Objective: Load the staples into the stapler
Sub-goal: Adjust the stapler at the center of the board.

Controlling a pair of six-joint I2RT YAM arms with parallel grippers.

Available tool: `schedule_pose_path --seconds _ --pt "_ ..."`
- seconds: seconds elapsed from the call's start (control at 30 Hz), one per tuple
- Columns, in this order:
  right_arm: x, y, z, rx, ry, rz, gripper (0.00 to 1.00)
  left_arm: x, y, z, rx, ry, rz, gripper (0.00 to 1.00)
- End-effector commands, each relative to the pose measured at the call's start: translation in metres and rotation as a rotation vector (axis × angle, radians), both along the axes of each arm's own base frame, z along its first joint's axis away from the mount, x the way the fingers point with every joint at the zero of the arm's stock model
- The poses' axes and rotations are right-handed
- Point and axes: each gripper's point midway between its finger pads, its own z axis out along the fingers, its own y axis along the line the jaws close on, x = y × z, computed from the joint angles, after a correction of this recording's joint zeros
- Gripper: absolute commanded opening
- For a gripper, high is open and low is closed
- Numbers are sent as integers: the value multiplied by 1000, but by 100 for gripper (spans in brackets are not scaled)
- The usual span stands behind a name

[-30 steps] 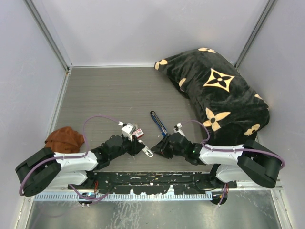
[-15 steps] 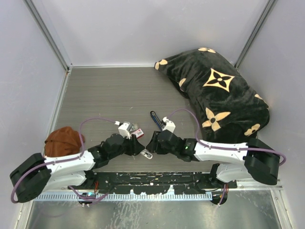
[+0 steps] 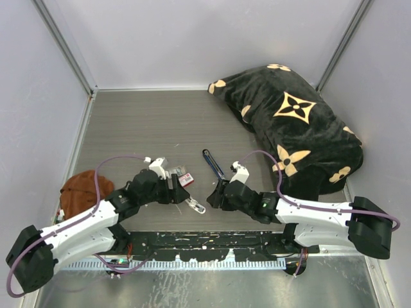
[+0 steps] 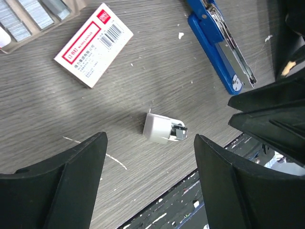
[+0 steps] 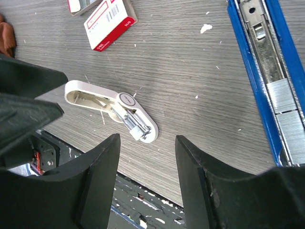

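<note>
Staples [image 5: 281, 97] in neither gripper: a grey block, apparently lying in the stapler's [image 5: 257, 76] open silver channel, with a second block [image 5: 294, 137] just behind it. Nearest the bases, left gripper [image 4: 150, 176] and right gripper [image 5: 147, 157] low over the table [image 3: 154, 122], facing each other, both spread wide and holding nothing. Between them, flat on the surface, a white piece [image 5: 112, 107], touched by neither. Just beyond, on the left side, a red-and-white box [image 4: 94, 45], with spare strips [image 4: 28, 19] past it. Stapler further out, long axis slanting from near-right to far-left. Near end just beside the right gripper and off to its far side, outside the gap; well apart from the left fingers [image 4: 71, 181]. Right arm clearly nearer, so probably the one to swing over and square up across that axis for seating the block or closing the top. Farthest back, a patterned blanket [image 3: 292, 122].
</note>
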Motion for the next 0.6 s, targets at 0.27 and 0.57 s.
schedule_pose_path --seconds 0.27,0.57 --pt "7 -4 6 7 -37 -41 56 -1 -27 10 -27 136 -260 52" --pt "9 -7 -2 -109 -12 -39 56 -16 -29 0 -65 219 -276 14"
